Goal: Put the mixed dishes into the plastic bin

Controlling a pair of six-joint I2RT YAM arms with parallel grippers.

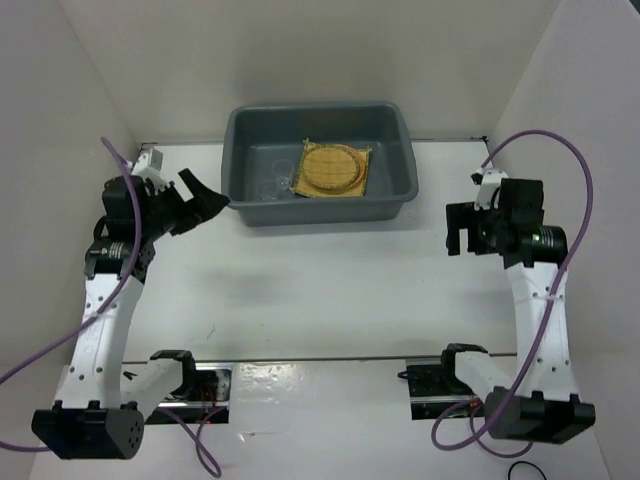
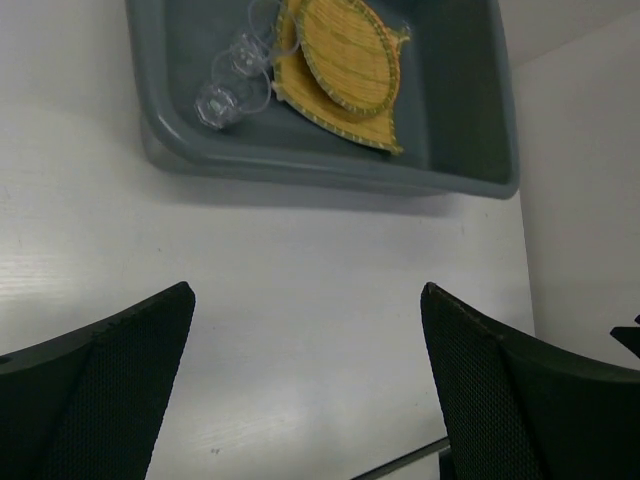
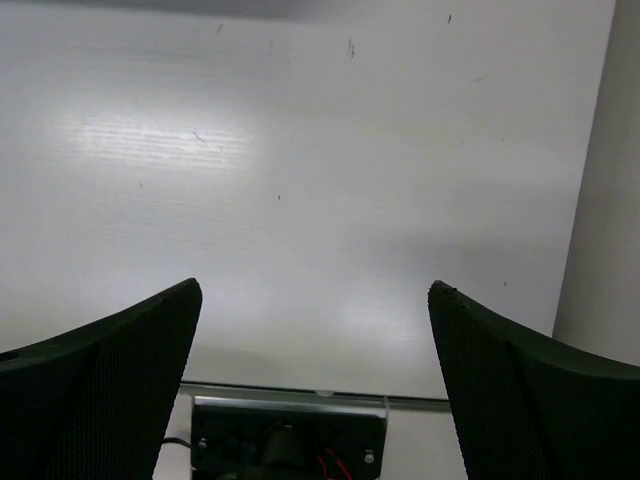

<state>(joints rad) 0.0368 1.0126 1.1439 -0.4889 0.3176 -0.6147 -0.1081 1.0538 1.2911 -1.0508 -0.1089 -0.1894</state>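
In bin: mat, disc, glasses | left hand agape beside it

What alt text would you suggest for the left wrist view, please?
A grey bin holds a yellow mat topped by a woven disc, with clear glasses beside it. The open left end effector hovers over the table.

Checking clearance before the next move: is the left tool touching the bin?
Apart. The left wrist view shows a strip of bare table between the open left tool and the bin, whose near wall sits well beyond the fingertips.
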